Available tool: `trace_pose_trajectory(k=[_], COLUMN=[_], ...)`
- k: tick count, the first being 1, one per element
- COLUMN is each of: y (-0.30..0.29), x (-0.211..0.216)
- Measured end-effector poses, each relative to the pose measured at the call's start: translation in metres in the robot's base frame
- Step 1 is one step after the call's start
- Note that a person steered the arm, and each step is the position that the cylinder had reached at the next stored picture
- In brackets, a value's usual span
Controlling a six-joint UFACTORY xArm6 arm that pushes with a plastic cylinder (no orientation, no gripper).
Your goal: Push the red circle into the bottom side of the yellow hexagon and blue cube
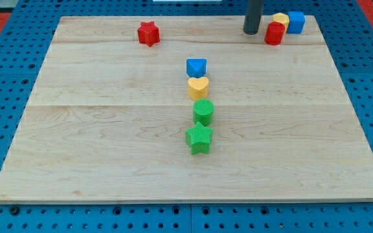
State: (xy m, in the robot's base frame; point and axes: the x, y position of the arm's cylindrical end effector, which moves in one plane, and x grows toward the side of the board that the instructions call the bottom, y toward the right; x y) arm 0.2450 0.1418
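Upper right of the frame, the red circle [275,33] touches the yellow hexagon [280,19] beside the blue cube [296,21]. No claw; my tip [250,32] stands just left. Light, rigid, probably slides easily; push its lower face.

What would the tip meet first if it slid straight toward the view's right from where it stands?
Probably the red circle: my tip stands just to its left, with the yellow hexagon and blue cube behind it. Depth is uncertain.

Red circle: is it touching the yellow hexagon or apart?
Touching: the red circle sits against the yellow hexagon, no gap visible.
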Motion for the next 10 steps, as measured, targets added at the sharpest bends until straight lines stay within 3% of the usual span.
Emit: trace_pose_trajectory(k=[2, 4, 6, 10], y=[0.058, 0.055, 0.135, 0.103], x=[0.022, 0.049, 0.054, 0.016])
